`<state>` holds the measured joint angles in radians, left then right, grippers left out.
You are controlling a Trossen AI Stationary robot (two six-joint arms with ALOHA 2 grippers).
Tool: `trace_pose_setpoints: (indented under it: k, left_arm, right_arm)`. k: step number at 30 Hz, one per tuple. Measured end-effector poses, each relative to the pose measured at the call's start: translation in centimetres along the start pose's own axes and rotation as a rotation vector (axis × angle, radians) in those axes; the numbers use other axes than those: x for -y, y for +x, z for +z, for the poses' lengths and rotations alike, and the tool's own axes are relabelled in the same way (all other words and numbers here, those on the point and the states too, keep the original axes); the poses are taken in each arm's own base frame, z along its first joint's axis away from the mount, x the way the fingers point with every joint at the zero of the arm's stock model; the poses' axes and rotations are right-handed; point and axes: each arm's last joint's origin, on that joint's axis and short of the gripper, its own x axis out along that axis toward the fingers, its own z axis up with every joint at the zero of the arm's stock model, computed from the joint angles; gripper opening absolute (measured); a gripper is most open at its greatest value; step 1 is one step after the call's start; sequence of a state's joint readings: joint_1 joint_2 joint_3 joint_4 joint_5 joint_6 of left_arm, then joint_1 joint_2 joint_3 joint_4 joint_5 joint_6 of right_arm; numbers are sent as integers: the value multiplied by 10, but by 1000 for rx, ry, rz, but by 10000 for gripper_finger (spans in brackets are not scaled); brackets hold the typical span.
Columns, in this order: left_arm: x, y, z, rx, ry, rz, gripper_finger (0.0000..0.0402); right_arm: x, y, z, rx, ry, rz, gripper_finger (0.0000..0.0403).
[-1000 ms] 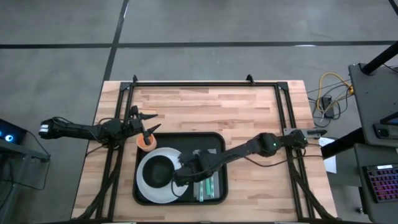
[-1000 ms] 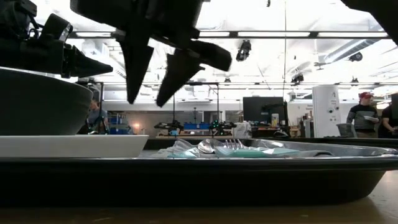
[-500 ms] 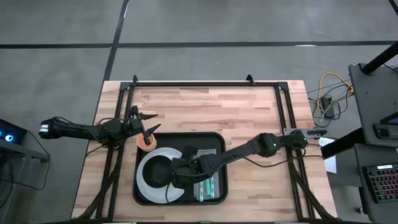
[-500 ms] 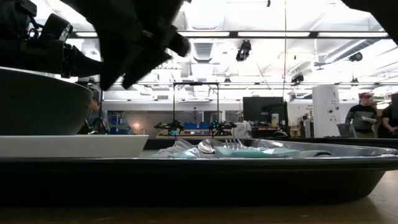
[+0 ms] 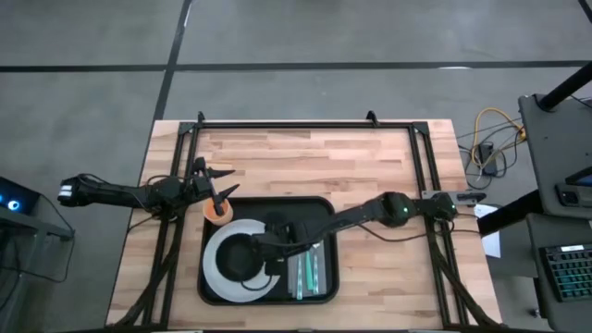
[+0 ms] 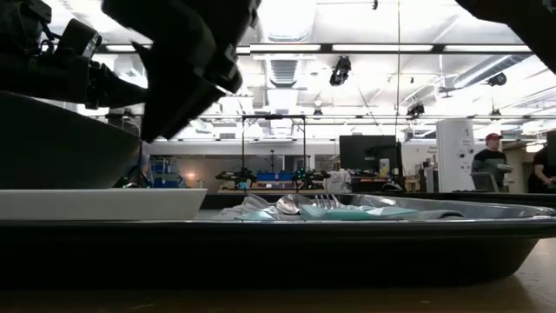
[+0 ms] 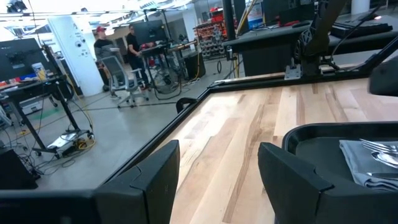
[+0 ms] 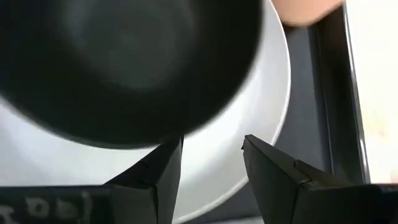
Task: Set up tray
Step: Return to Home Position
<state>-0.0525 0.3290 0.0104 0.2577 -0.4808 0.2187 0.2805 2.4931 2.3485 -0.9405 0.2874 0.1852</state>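
Note:
The black tray (image 5: 316,211) lies in the middle of the table. On its left half a white plate (image 5: 215,277) carries a dark bowl (image 5: 233,259). A grey-green cloth with cutlery (image 5: 310,273) lies on its right half. My right gripper (image 5: 262,248) is open over the plate. In the right wrist view (image 8: 211,149) its fingers stand at the bowl's (image 8: 124,56) near rim, above the plate (image 8: 261,106). My left gripper (image 5: 225,182) waits open above the table by the tray's far-left corner. An orange cup (image 5: 216,211) stands just below it. My right gripper stands open, pointing down at the edge of the bowl's rim (image 8: 177,134). Whether a finger (image 8: 165,165) touches the bowl, I cannot tell.
A black metal frame (image 5: 305,124) runs along the table's far edge and down both sides. Bare wood (image 5: 305,162) lies between the tray and the far edge. In the low view people (image 6: 486,165) move in the room far behind the table.
My right gripper has moved toward the table's left, from over the plate's right part to over the bowl's right edge. The tray, the plate, the cloth and the left arm have stayed where they were.

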Motion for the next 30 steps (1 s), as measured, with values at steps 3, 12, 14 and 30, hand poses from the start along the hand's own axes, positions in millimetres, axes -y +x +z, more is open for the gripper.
trace_pose_setpoints:
  k: [3, 12, 14, 30]
  left_arm:
    - [0, 0, 0, 0, 0, 0, 198]
    - [0, 0, 0, 0, 0, 0, 198]
    - [0, 0, 0, 0, 0, 0, 198]
    - [0, 0, 0, 0, 0, 0, 198]
  right_arm:
    - [5, 2, -3, -31, -16, -9, 161]
    - [15, 19, -20, -115, -107, 80, 156]
    - [25, 15, -19, -76, -104, 149, 157]
    - [107, -75, -135, 447, 23, 312, 153]
